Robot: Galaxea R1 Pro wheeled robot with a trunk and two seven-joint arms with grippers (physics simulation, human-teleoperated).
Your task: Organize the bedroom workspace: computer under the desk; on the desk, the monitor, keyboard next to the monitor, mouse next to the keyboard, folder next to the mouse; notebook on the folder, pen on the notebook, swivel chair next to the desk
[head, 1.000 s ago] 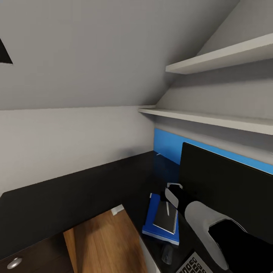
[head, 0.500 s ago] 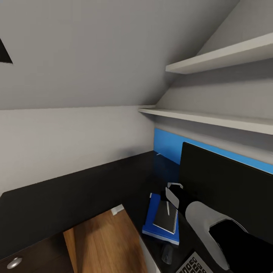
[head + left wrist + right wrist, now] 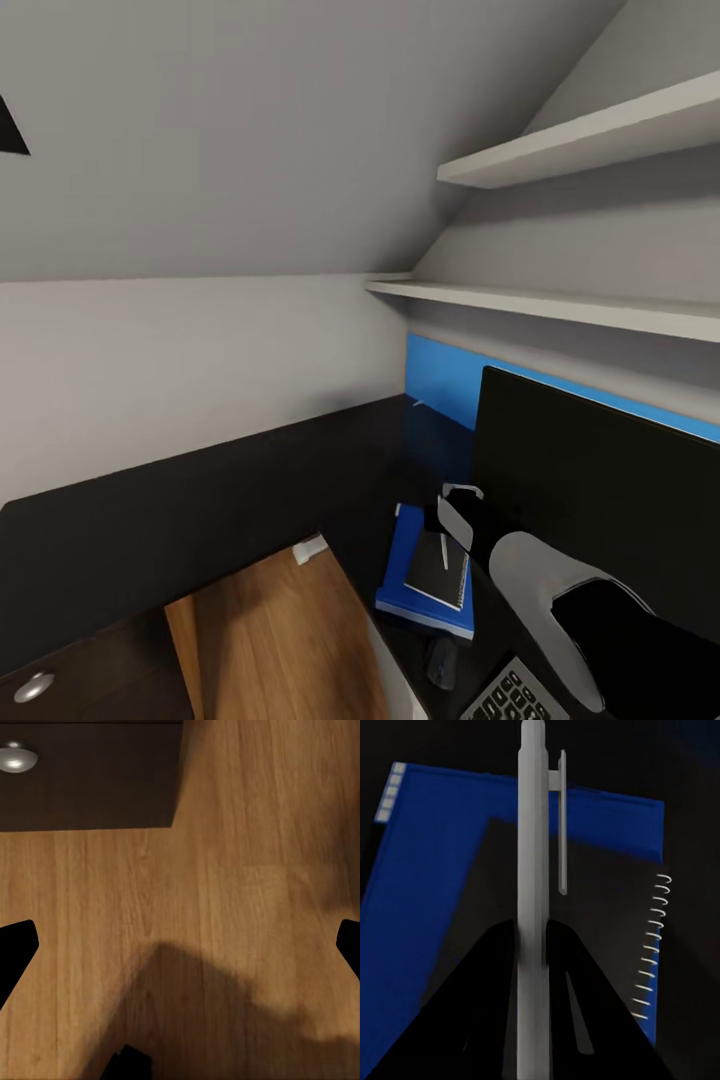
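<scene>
The right gripper [image 3: 534, 1020] fingers are clenching the pen [image 3: 534, 870] over the notebook [image 3: 438, 570] lying on the folder [image 3: 405, 560]; left gripper [image 3: 180, 945] fingers are spread wide; no writing is legible.

Bright blue folder [image 3: 400, 565] beneath dark grey notebook [image 3: 432, 572] with white spiral binding; white pen [image 3: 533, 870]; black desk [image 3: 200, 500]; black monitor [image 3: 590, 480]; wood-grain brown floor [image 3: 225, 907].

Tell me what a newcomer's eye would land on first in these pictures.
First, the white pen pinched between the right gripper fingers, poised over the dark notebook that lies on the blue folder. Next, the wide black monitor on the desk, right of that stack.
</scene>
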